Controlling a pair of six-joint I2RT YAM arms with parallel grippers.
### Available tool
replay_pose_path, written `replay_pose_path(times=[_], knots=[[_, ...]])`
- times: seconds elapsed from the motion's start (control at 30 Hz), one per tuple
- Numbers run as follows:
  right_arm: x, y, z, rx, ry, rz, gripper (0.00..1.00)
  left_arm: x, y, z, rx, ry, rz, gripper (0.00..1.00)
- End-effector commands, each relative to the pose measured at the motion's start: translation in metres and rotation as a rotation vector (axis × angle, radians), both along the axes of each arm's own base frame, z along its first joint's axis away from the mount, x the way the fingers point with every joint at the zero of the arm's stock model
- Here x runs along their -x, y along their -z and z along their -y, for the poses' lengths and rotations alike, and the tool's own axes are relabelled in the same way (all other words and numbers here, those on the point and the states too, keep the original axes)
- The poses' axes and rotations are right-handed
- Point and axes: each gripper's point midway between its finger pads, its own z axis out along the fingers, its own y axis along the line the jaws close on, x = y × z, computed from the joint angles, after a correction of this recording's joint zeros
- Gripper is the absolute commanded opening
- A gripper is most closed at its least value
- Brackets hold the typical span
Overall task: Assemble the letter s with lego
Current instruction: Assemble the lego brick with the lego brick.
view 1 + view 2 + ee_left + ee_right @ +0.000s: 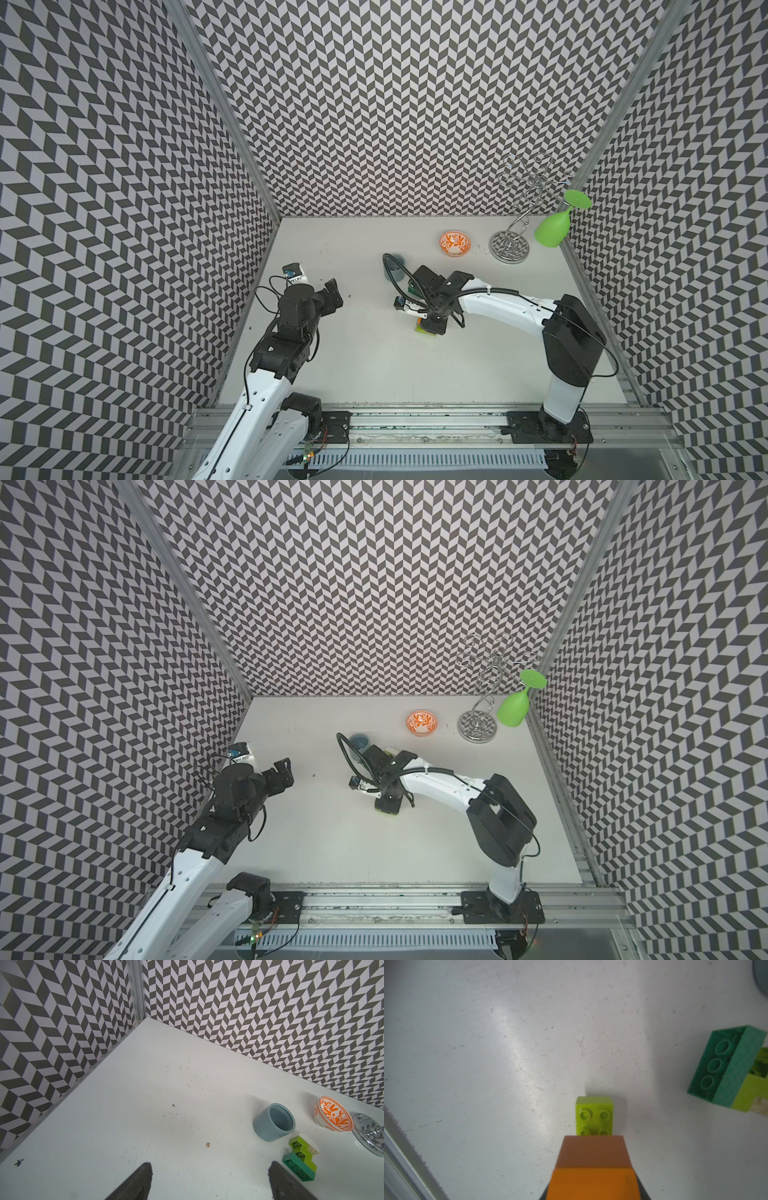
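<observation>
Lego, held pair: orange brick [592,1184] with brown brick [592,1151] at its outer end, clamped in the closed right gripper [432,325] at table centre. The fingers are almost wholly hidden behind the bricks in the right wrist view.

Lego, single: lime green brick [594,1115], four studs up, on the table [166,1095] directly under the pair. The brown brick covers its two nearer studs; whether they touch cannot be told. In both top views a lime edge [384,811] shows beneath the gripper, with a bit of orange beside it in the top left one.

Lego, cluster: dark green brick [726,1066] lying on its side, joined to lime green pieces [299,1142] and a white brick [309,1145]. It sits just beyond the right gripper, near the grey-blue cup [274,1122], and is largely hidden under the right arm from above.

Left gripper [209,1178]: jaws spread wide, nothing between them, at the left of the table, well apart from the bricks.

Far right: orange-patterned bowl [456,244], wire rack [509,247], green glass [555,230] hanging upside down.
</observation>
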Motion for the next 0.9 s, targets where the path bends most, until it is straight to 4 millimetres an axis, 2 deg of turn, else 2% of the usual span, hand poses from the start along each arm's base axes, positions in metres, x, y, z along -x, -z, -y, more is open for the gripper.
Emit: replay_pose_path(times=[0.0,0.1,0.27,0.4,0.5,0.53,0.67,0.77,0.87], knots=[[-0.007,0.004,-0.011,0.027,-0.089,0.0,0.04,0.001,-0.004,-0.005,-0.013,-0.013,0.014,0.89],[-0.008,0.012,-0.02,0.034,-0.118,-0.028,0.1,0.001,-0.003,-0.005,-0.014,-0.015,0.012,0.89],[-0.003,0.018,-0.027,0.039,-0.156,-0.057,0.32,0.001,-0.003,-0.005,-0.013,-0.018,0.013,0.89],[-0.008,0.013,-0.025,0.045,-0.142,-0.028,0.69,0.001,-0.003,-0.005,-0.013,-0.018,0.012,0.89],[-0.012,-0.004,-0.027,0.009,-0.127,-0.001,0.95,0.001,-0.003,-0.006,-0.014,-0.019,0.012,0.89],[-0.014,-0.011,-0.028,-0.013,-0.121,0.012,0.99,0.001,-0.004,-0.006,-0.014,-0.02,0.012,0.89],[-0.02,-0.047,-0.022,-0.126,-0.081,0.081,0.99,0.002,-0.004,-0.007,-0.016,-0.024,0.012,0.89],[-0.023,-0.078,-0.012,-0.282,-0.02,0.185,0.99,0.002,-0.004,-0.007,-0.016,-0.027,0.012,0.89],[-0.014,-0.099,-0.002,-0.455,0.035,0.277,0.99,0.002,-0.004,-0.008,-0.016,-0.03,0.012,0.9]])
